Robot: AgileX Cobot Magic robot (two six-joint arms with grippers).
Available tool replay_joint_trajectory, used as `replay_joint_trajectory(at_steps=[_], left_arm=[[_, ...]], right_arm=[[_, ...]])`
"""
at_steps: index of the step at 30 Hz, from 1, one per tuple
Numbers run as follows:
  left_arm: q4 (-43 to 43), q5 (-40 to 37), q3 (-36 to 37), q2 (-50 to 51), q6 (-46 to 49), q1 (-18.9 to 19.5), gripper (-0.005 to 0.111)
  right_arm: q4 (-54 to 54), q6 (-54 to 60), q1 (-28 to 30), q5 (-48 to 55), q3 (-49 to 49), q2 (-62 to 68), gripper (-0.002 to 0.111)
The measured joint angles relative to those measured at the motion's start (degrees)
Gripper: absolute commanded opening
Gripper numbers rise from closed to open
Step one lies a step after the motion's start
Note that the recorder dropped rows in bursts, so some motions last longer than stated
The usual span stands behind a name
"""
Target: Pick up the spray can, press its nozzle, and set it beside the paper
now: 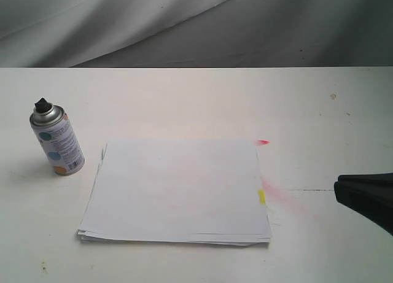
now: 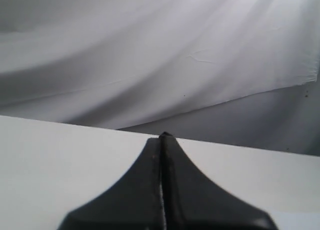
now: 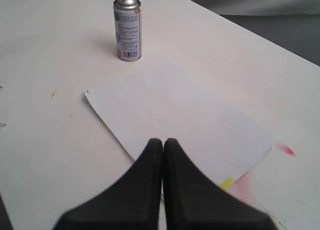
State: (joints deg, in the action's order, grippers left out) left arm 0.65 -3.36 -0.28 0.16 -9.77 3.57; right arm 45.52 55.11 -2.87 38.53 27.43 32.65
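Observation:
The spray can [image 1: 56,139] stands upright on the white table, just left of the paper [image 1: 178,188]; its black nozzle [image 1: 42,104] tops the silver dome. The right wrist view shows the spray can [image 3: 128,28] beyond the paper [image 3: 185,120], which has a small yellow mark at the near edge. My right gripper [image 1: 339,189] enters at the exterior view's right edge, well right of the paper; its fingers are pressed together with nothing between them [image 3: 163,142]. My left gripper [image 2: 162,138] is shut and empty, over bare table, and does not show in the exterior view.
Red spray marks [image 1: 279,194] stain the table just right of the paper, with a small red spot [image 1: 263,142] near its far right corner. A grey cloth backdrop [image 1: 196,25] hangs behind the table's far edge.

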Motion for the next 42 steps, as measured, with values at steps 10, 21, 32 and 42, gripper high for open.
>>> replay_joint_trajectory(at_steps=[10, 21, 32, 42], left_arm=[[0.4, -2.99, 0.0, 0.0, 1.84, 0.0, 0.0], [0.4, -2.99, 0.0, 0.0, 2.19, 0.0, 0.0], [0.3, -2.99, 0.0, 0.0, 2.3, 0.0, 0.0], [0.3, -2.99, 0.0, 0.0, 2.3, 0.0, 0.0]], right_arm=[[0.0, 0.0, 0.0, 0.0, 0.0, 0.0, 0.0], [0.0, 0.0, 0.0, 0.0, 0.0, 0.0, 0.0], [3.39, -0.23, 4.7, -16.46, 0.0, -8.08, 0.0], [3.53, -2.55, 26.39, -19.2, -0.03, -14.13, 0.0]])
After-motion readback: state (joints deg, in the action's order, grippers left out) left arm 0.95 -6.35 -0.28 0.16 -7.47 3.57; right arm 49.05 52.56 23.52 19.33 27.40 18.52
